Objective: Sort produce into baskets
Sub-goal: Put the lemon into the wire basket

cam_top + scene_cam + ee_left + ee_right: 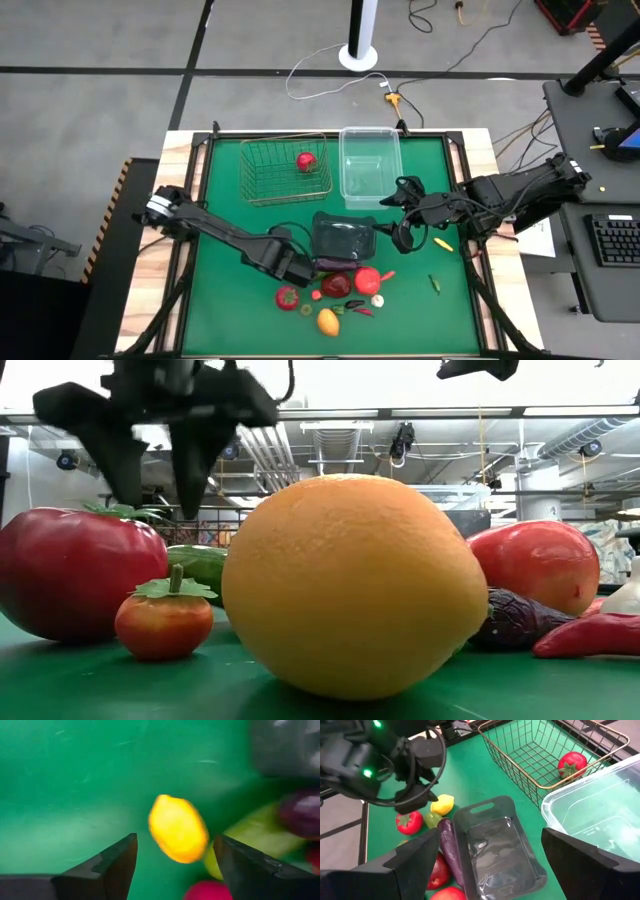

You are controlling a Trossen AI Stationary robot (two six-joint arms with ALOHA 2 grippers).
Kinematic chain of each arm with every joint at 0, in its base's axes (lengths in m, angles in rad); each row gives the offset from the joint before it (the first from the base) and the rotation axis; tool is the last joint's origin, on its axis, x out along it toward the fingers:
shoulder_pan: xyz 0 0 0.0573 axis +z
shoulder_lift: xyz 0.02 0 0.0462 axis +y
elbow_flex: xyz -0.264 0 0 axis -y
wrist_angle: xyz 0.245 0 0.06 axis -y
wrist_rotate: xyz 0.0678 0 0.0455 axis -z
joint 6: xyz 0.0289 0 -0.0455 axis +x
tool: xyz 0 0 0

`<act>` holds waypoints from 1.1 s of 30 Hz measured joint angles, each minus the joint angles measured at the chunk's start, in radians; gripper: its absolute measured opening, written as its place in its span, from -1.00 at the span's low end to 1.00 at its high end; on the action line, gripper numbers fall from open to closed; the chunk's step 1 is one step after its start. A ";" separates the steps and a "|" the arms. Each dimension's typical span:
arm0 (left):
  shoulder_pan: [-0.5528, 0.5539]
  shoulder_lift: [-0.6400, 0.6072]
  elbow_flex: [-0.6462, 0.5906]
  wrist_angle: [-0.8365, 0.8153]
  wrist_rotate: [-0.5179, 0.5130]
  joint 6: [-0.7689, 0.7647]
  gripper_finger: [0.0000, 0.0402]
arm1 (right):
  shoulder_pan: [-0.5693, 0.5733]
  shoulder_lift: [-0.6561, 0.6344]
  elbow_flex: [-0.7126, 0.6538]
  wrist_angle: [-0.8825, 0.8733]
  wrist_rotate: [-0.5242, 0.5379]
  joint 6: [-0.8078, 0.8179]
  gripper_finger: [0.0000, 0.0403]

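One red fruit [305,160] already in wire basket [262,183], far left. Left gripper [175,851], fingers spread, hovers over lemon [177,828] beside near pile. Next, likely: drop, pinch, lift. Right gripper [487,857], also spread, waits by dark tray [502,852].

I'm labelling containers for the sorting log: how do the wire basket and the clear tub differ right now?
The wire basket is open metal mesh with a gold rim; the clear tub has solid see-through plastic walls. The wire basket holds one red round fruit, while the clear tub shows nothing inside. In the high view the wire basket sits toward the left arm's side and the clear tub toward the right's. Both are rectangular, side by side on the green mat.
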 joint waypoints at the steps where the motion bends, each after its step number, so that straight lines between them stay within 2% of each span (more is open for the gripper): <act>1: 0.000 0.000 -0.018 -0.002 0.009 -0.017 0.20 | 0.000 0.000 0.000 0.000 -0.001 0.005 0.70; 4: 0.000 -0.003 -0.070 0.037 0.014 -0.062 0.17 | 0.000 0.000 0.000 -0.002 -0.016 0.009 0.70; 9: 0.000 -0.005 -0.115 0.171 0.014 -0.050 0.16 | 0.000 0.000 0.000 -0.007 -0.017 0.009 0.70; 16: 0.001 -0.006 -0.136 0.178 0.002 -0.058 0.16 | 0.000 0.000 0.000 -0.007 -0.018 0.006 0.70; 22: 0.001 -0.006 -0.194 0.292 0.002 -0.031 0.13 | 0.000 0.000 0.000 -0.021 -0.018 0.007 0.70; 25: 0.001 -0.007 -0.195 0.293 0.001 -0.014 0.04 | 0.000 0.000 -0.001 -0.031 -0.017 0.013 0.70; 33: -0.001 -0.007 -0.161 0.233 0.002 0.077 -0.40 | 0.000 0.000 -0.001 -0.030 -0.016 0.013 0.70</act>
